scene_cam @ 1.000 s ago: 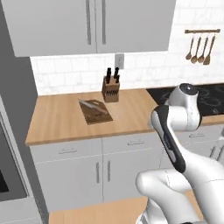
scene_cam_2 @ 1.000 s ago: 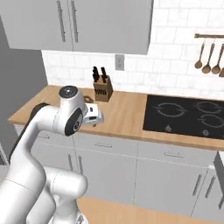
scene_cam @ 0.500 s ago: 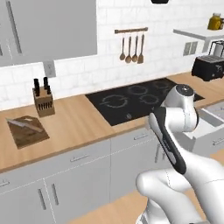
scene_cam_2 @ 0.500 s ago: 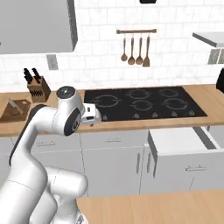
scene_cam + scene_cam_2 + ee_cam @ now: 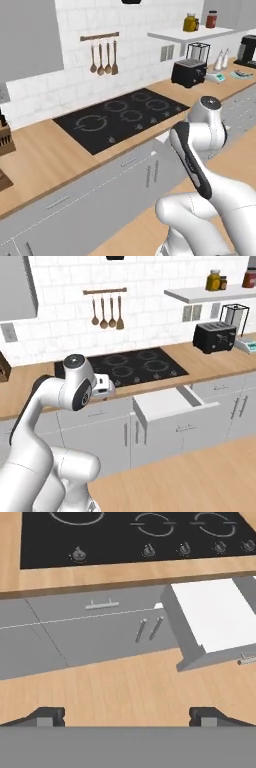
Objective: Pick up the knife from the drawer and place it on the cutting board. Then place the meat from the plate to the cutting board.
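Observation:
My gripper (image 5: pixel 127 717) is open, its two dark fingertips (image 5: pixel 47 716) wide apart with nothing between them. It hangs in front of the grey cabinets, above the wooden floor, and the hand (image 5: pixel 103 386) sits at the end of the folded arm. An open drawer (image 5: pixel 167 403) juts from the cabinets right of the hand; its white inside (image 5: pixel 210 614) looks bare, and the knife is out of view. A dark corner of the cutting board (image 5: pixel 3 180) peeks in at the far left edge. A pale blue-green plate (image 5: pixel 243 74) lies far right on the counter; the meat cannot be made out.
A black cooktop (image 5: pixel 127 367) fills the middle of the wooden counter (image 5: pixel 45 160). The tan knife block (image 5: pixel 5 138) stands at the left edge. A black toaster (image 5: pixel 215 337), a small white scale (image 5: pixel 215 77) and hanging utensils (image 5: pixel 106 308) are further right and behind.
The whole picture has shifted: the base has driven right along the counter. Board and knife block slid to the left edge; the open drawer and toaster came closer. The gripper stayed open.

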Robot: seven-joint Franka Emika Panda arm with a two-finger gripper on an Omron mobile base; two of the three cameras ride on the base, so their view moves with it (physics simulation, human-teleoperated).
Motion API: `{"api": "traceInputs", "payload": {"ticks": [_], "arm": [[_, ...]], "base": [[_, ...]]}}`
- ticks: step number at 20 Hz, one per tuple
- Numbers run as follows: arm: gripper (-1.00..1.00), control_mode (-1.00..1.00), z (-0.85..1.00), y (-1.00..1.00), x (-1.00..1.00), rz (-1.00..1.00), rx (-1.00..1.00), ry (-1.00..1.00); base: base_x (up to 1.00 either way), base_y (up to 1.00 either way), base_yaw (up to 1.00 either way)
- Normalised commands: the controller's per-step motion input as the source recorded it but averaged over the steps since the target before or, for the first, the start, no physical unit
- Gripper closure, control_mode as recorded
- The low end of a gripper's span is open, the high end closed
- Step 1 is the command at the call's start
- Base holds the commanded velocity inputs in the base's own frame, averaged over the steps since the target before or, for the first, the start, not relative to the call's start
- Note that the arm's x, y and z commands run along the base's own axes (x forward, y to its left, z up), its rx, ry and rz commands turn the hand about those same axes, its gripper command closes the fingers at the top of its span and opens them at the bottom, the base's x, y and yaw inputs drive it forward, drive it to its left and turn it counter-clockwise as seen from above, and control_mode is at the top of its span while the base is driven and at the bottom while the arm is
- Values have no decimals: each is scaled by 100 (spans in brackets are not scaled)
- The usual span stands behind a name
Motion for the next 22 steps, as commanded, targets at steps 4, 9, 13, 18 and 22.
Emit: {"api": "traceInputs", "payload": {"ticks": [4, 9, 13, 18, 22], "arm": [[-100, 100, 0, 0, 0, 0, 0, 0], [-100, 100, 0, 0, 0, 0, 0, 0], [-100, 100, 0, 0, 0, 0, 0, 0], [-100, 100, 0, 0, 0, 0, 0, 0], [-100, 100, 0, 0, 0, 0, 0, 0]], "base": [[73, -73, -34], [94, -97, -19], [100, -100, -6], [99, -100, -3], [100, -100, 0]]}}
